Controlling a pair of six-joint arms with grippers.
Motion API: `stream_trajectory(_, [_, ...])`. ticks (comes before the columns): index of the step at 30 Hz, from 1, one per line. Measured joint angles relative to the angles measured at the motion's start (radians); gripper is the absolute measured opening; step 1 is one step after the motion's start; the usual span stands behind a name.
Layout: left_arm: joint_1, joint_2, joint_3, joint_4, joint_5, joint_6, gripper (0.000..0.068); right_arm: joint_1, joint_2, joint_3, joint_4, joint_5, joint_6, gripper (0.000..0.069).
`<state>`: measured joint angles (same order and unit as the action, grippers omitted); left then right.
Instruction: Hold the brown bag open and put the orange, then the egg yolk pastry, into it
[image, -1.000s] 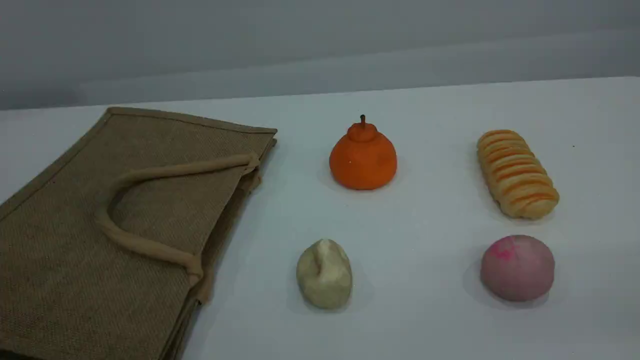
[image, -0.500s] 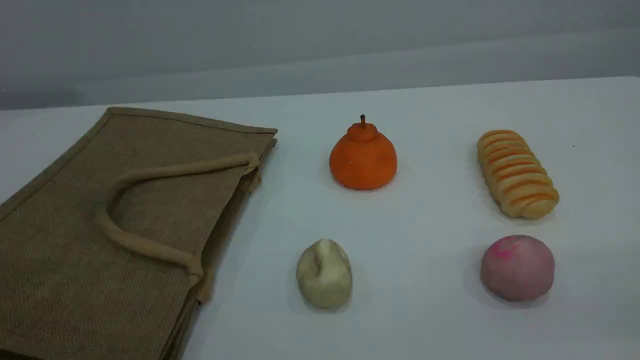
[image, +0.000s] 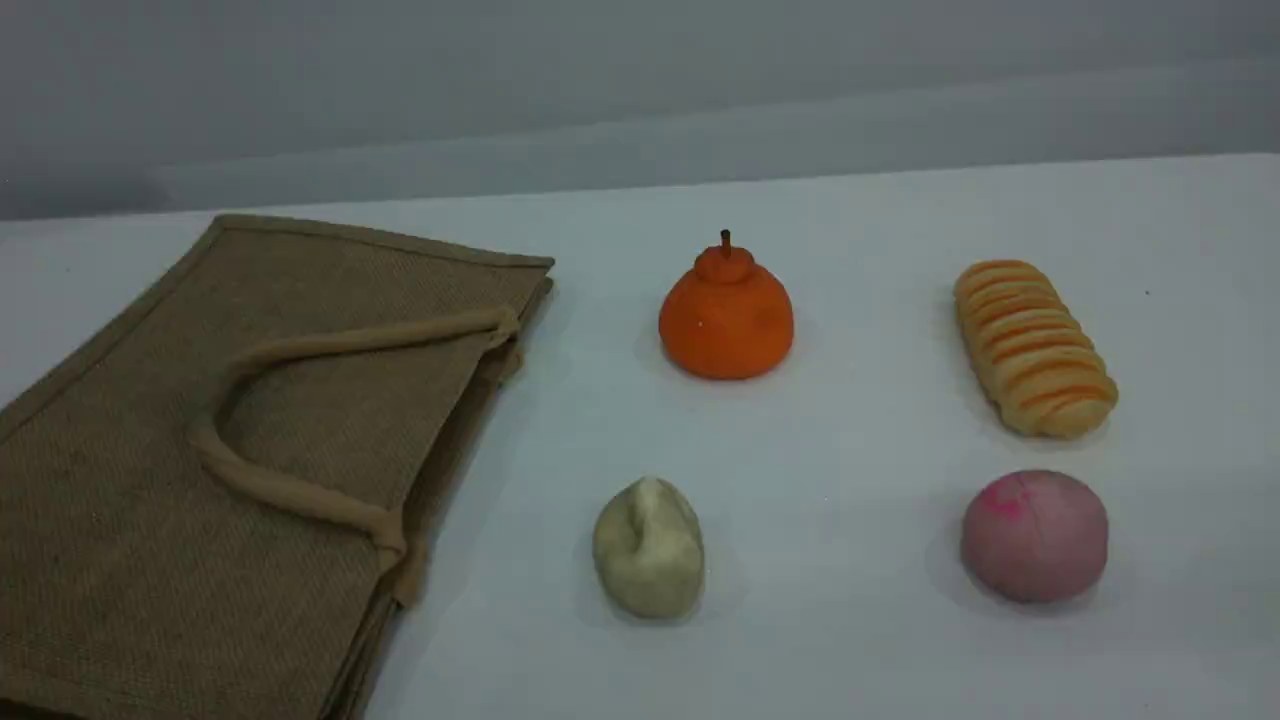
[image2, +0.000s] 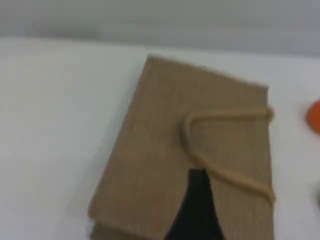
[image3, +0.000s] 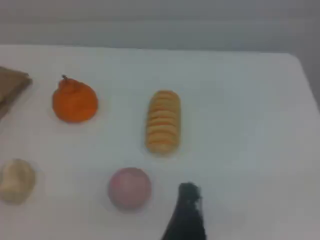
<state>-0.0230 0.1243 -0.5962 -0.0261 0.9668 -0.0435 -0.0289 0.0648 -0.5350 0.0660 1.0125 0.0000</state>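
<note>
Pastry first: the egg yolk pastry (image: 649, 548) sits nearest on the white desk (image: 850, 650), the pink bun (image: 1035, 536) well to its right. Beside them the brown bag (image: 200, 480) lies flat, handle (image: 290, 490) on top. Farther back stand the orange (image: 726, 312) and striped loaf (image: 1034, 346). Both arms hang above, left fingers (image2: 196, 200) and right fingers (image3: 187, 210) spread, empty.

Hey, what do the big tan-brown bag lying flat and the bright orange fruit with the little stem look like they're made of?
The tan-brown woven bag looks like coarse jute or burlap: a matte, open weave shows, with bound edges and a smoother beige rope-like handle. The bright orange fruit with the knobbed neck looks like a soft foam or rubber replica, probably not real: its skin is uniformly matte and even in colour, though the look leaves that open.
</note>
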Motion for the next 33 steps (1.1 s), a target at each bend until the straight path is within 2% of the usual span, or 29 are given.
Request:
stream_trajectory(10, [0.000, 0.424, -0.226, 0.000, -0.004, 0.000, 0.0531, 0.000, 0.296, -0.134, 0.114, -0.129, -0.011, 0.0553])
stream_trajectory(21, [0.000, 0.931, -0.286, 0.000, -0.197, 0.000, 0.0531, 0.000, 0.613, -0.261, 0.119, -0.256, -0.012, 0.0553])
stream_trajectory(26, [0.000, 1.142, -0.308, -0.006, -0.300, 0.000, 0.0531, 0.000, 0.737, -0.282, 0.119, -0.291, -0.041, 0.0553])
stream_trajectory(33, [0.000, 1.408, -0.403, -0.037, -0.322, 0.001, 0.0531, 0.000, 0.836, -0.282, 0.119, -0.316, -0.041, 0.0553])
